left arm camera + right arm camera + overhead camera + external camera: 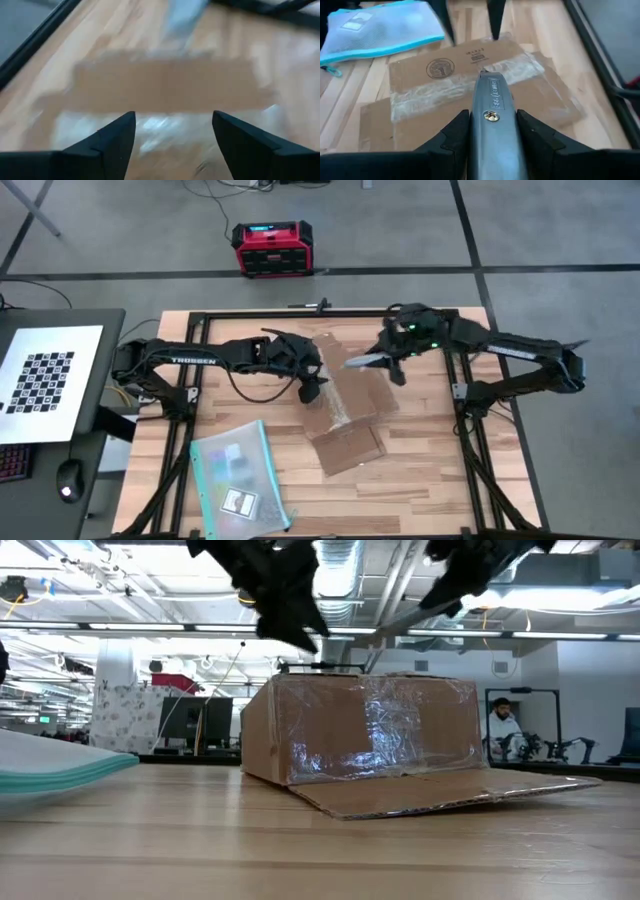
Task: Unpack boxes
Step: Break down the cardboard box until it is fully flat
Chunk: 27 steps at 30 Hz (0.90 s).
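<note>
The brown cardboard box (345,395) stands on its bottom in the table's middle, with shiny clear tape (455,87) along its top. One flap (350,448) lies flat on the table toward the near edge. My left gripper (172,117) hovers open just above the box's left side (316,380), nothing between its fingers. My right gripper (492,112) is over the box's far right part, shut on a grey utility knife (365,361). The knife's tip (482,74) points at the taped top; whether it touches the tape, I cannot tell. My right gripper pinches the knife's grey handle (490,132) between its two fingers, one on each narrow edge. The fingers (457,130) slant down from the table's far right and lie along the knife. The knife sticks out ahead of the fingers, toward the table's left.
A clear teal-edged pouch (235,475) lies near the table's front left corner. A red and black case (272,248) stands on the floor beyond the far edge. A checkerboard sheet (45,375) lies on a side desk at the left. A person (500,725) sits in the room behind.
</note>
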Tool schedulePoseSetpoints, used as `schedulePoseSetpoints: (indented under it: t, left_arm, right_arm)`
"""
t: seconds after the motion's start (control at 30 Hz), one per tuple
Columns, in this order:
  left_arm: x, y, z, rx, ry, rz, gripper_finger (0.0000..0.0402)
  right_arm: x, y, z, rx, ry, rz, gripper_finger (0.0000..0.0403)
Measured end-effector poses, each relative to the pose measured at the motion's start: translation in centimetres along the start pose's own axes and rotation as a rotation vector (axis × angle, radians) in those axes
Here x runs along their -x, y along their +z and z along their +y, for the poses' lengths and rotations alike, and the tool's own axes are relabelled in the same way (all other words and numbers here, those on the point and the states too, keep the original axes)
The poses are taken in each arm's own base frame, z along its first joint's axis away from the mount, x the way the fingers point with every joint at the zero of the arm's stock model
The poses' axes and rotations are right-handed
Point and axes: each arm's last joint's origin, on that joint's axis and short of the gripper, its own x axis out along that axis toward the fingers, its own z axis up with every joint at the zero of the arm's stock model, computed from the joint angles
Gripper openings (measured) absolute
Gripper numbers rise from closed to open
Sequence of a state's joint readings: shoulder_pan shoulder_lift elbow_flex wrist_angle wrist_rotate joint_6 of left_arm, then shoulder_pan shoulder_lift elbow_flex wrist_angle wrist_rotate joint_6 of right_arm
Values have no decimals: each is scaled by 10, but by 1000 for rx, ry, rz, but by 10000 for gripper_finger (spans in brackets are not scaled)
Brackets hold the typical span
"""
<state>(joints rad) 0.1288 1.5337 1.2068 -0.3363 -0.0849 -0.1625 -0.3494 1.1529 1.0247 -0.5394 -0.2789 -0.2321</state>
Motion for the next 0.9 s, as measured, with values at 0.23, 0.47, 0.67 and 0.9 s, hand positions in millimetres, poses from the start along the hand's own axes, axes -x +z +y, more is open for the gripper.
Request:
schedulePoseSetpoints:
  t: [0.23,0.47,0.67,0.9]
  left_arm:
    - [-5,-12,42,-81,287,149,245]
    - [-20,-29,103,-26,258,329,239]
    - [-16,-37,115,51,107,391,237]
    - [-14,-49,84,147,-30,540,237]
  right_arm:
    - [41,-3,27,-154,-2,-16,121]
    - [41,-25,70,-299,6,13,121]
    - [27,-43,110,-423,-10,14,121]
    - [31,-52,149,-467,-43,-17,121]
